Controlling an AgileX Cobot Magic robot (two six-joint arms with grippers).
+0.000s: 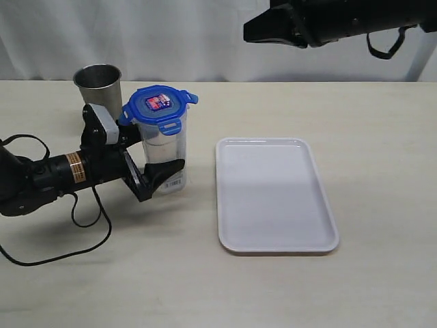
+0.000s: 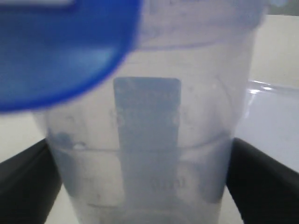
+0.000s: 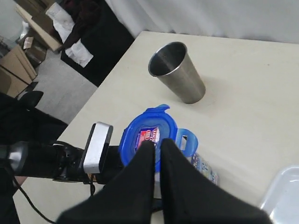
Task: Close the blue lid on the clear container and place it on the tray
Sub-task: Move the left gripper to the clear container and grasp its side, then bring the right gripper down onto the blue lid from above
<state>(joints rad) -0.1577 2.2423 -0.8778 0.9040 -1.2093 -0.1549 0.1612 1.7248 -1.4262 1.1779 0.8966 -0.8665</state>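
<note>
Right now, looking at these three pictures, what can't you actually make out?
Left wrist view: the lid is a close blur; its flaps can't be judged.
Same view: whether the left gripper squeezes the container or just flanks it.
Right wrist view: the right gripper and lid hide most of the container.

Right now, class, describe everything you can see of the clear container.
The container is a tall, narrow, see-through plastic canister, standing upright on the table near the tray but apart from it. A white barcode label sits near its base. The blue lid rests on top, flaps sticking out. The left tool straddles its lower half; whether it grips is unclear.
</note>
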